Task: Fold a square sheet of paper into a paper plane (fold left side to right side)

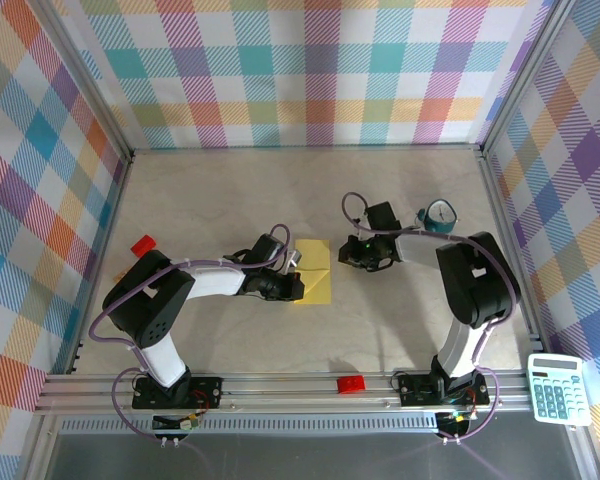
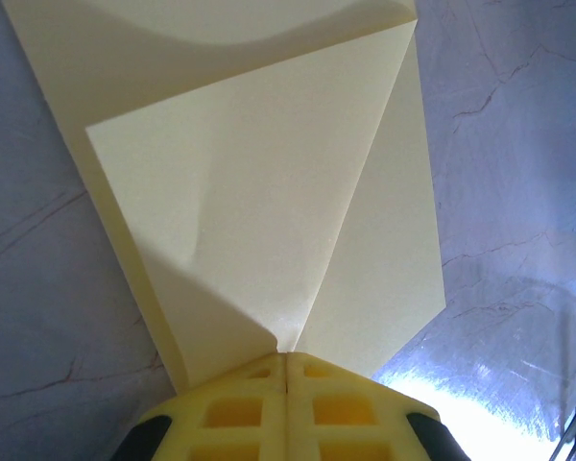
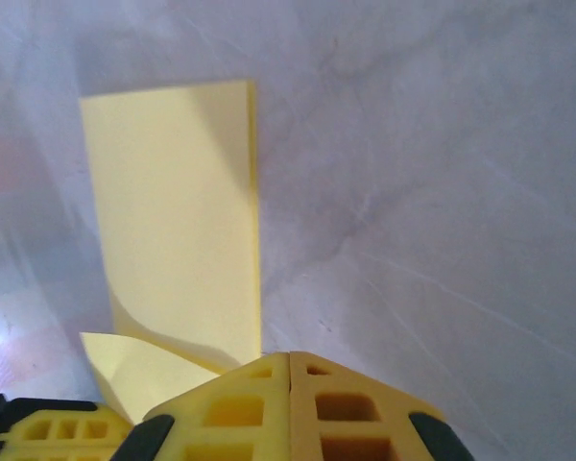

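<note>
The square sheet of paper (image 1: 314,270) lies flat on the table between the two arms, pale yellow and part folded. In the left wrist view a triangular flap of the sheet (image 2: 259,192) lies over the layer below, its creases meeting right at my fingertips. My left gripper (image 2: 286,357) is shut, tips pressed down on the paper at its near-left edge (image 1: 292,286). My right gripper (image 3: 289,357) is shut with nothing in it and hovers over bare table just right of the sheet's edge (image 3: 173,221), also seen from above (image 1: 356,253).
One red brick (image 1: 143,244) lies at the left and another (image 1: 351,384) on the front rail. A teal alarm clock (image 1: 439,214) sits behind the right arm. A calculator (image 1: 558,388) rests at the front right corner. Checked walls close three sides.
</note>
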Tool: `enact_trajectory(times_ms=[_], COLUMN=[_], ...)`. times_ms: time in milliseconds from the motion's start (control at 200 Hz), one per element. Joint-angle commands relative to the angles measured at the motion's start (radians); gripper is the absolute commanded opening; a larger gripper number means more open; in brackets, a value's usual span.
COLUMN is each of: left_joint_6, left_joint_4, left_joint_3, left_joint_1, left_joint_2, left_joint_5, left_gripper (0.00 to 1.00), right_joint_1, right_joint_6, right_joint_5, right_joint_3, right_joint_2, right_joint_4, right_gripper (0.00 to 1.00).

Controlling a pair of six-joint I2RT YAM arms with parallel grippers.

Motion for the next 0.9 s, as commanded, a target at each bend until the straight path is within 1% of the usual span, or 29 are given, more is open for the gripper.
enact_trajectory(times_ms=[0,145,245,325,510,690,890], left_joint_6=[0.015,0.02,0.02,0.02,0.028,0.037,0.038], left_joint_4=[-0.135,-0.146,-0.143,-0.141,-0.152,-0.173,-0.141], left_joint_3=[0.007,0.021,0.024,0.031,0.071,0.119,0.14], left_joint_1=[-0.007,-0.007,-0.007,-0.007,-0.003,-0.003,-0.003], left_joint_2=[0.03,0.034,0.034,0.035,0.03,0.011,0.001], left_joint_5=[-0.044,-0.043,-0.043,-0.04,-0.027,-0.005,0.049], left_gripper=[0.0,0.0,0.0,0.0,0.0,0.0,0.0], right_joint_1=[0.042,0.117,0.148,0.15,0.15,0.149,0.149], right_joint_6=[0.015,0.078,0.09,0.085,0.046,0.038,0.036], right_joint_5=[-0.043,-0.114,-0.127,-0.12,-0.089,-0.029,-0.028], right_joint_3=[0.001,-0.006,0.002,0.011,0.05,0.042,0.036], right_joint_2=[-0.032,0.003,0.037,0.066,0.132,0.142,0.15], right_joint_4=[0.007,0.076,0.094,0.086,-0.01,-0.072,-0.089], right_gripper=[0.0,0.0,0.0,0.0,0.0,0.0,0.0])
